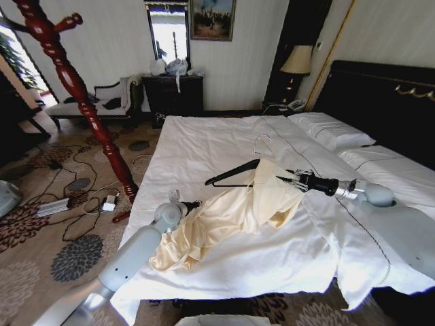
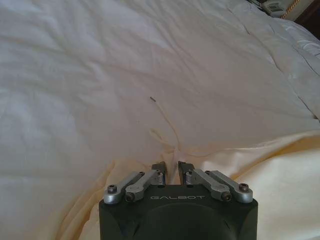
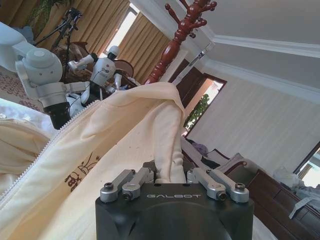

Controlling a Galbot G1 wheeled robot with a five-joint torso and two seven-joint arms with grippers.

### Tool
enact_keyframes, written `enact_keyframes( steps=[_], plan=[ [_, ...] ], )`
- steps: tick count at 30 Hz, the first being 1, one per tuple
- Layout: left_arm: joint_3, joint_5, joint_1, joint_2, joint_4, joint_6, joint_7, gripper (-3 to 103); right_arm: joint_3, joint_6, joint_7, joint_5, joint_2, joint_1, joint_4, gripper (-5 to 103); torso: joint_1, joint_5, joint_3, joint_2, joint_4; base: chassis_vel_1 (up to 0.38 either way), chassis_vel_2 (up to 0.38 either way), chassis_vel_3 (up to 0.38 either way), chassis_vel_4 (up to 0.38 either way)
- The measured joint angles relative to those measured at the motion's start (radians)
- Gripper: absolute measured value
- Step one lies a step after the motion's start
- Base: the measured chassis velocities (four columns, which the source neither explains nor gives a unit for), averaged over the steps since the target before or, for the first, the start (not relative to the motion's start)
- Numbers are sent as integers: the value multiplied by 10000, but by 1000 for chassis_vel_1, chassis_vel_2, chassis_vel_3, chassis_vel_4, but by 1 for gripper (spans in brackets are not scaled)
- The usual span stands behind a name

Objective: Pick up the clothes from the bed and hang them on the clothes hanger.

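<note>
Your right end effector [image 3: 170, 176]: fingers clamped on fold of clothes [image 1: 231, 207], cream fabric rising straight out from between them, zipper edge just beside. Clothes hanger [image 1: 234, 175] lies on bed [image 1: 204, 142] next to this end effector, partly under raised fabric, wire hook pointing toward far side of bed.

Your left end effector [image 2: 170, 169]: fingers nearly together, narrow gap visible; fingertips touch clothes' edge on white sheet. Whether fabric pinched, you cannot tell. Rest of clothes bunched on bed between both end effectors.
</note>
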Motion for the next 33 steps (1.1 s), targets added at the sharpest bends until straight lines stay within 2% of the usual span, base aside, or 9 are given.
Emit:
enact_keyframes(
  steps=[5,9,13,14,16,25,33],
  plan=[
    [3,-64,29,9,-151,22,-45,13,-9,2,-4,-7,-2,0,-1,23,0,0,-1,0,-1,0,0,0,0],
    [-36,-157,35,25,-263,48,-114,26,-11,5,-6,-9,-40,-3,16,23,0,0,0,0,-1,0,0,0,0],
    [-94,-256,63,54,-391,98,-230,31,-6,9,-7,-9,-70,-24,38,23,0,0,-1,0,-1,0,0,0,0],
    [-156,-405,113,110,-601,130,-318,42,13,13,-8,-7,-92,-29,49,23,0,-1,-1,1,-1,0,0,0,0],
    [-208,-534,236,198,-909,160,-401,47,22,15,-8,2,-102,-29,75,23,0,-1,0,1,-1,0,0,0,0],
    [-499,-560,1061,550,-1818,187,-401,48,41,18,-8,6,-108,-31,86,23,0,-1,0,1,0,0,0,0,0],
    [-761,-315,1396,606,-1902,147,-230,48,35,18,-6,6,-86,-17,79,23,0,-2,0,1,0,0,0,0,0]
  ],
)
